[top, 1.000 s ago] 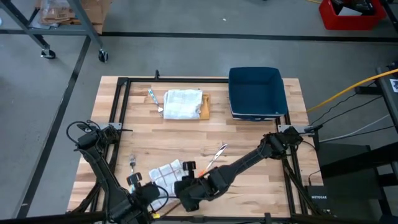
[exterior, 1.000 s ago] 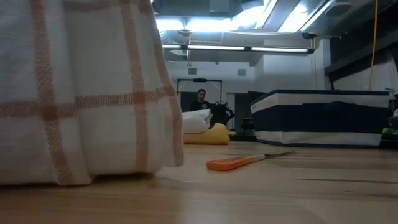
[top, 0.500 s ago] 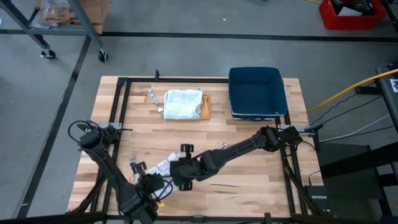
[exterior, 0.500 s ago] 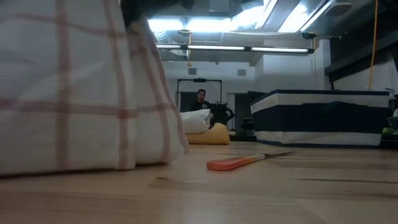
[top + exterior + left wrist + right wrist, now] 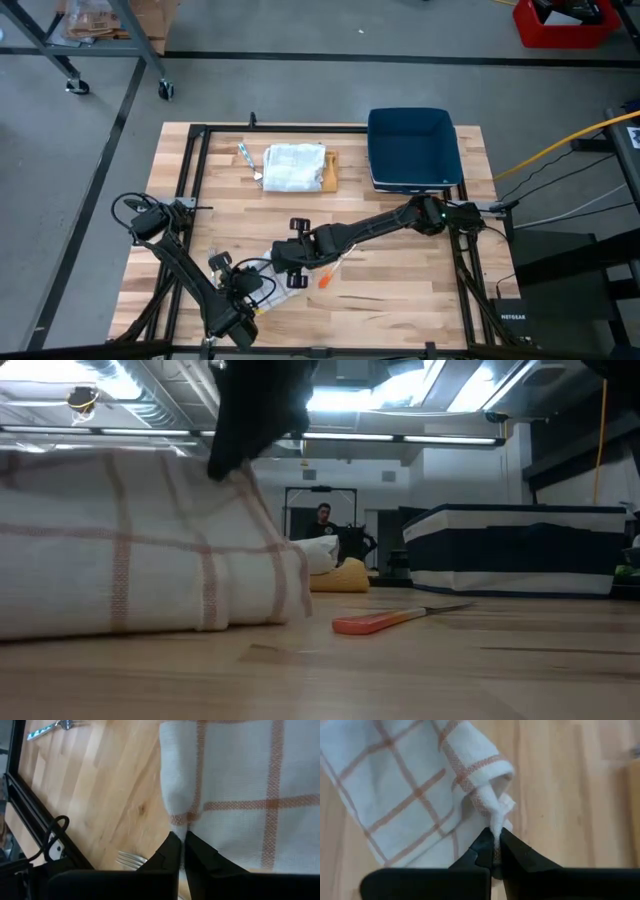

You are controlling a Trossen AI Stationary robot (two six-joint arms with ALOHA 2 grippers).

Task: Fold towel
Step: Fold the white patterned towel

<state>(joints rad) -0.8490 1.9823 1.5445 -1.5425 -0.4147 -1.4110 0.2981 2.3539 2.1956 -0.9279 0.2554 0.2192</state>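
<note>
This is a robotics lab or workshop, not a home. The wooden table (image 5: 400,230) sits in a black metal frame on bare grey concrete, with a wheeled rack (image 5: 80,45), a yellow cable (image 5: 560,145) and a red bin (image 5: 565,25) nearby. Beyond are fluorescent ceiling lights (image 5: 380,436) and a person (image 5: 322,520) standing far off.

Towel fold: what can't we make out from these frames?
- Towel, high view: mostly hidden under both arms, so its fold state is unclear.
- Low view: towel cut off at the picture's left edge.
- Fork, left wrist view: only the tines show past the left gripper.
- Right wrist view: pinched corner vanishes inside the right gripper.
</note>
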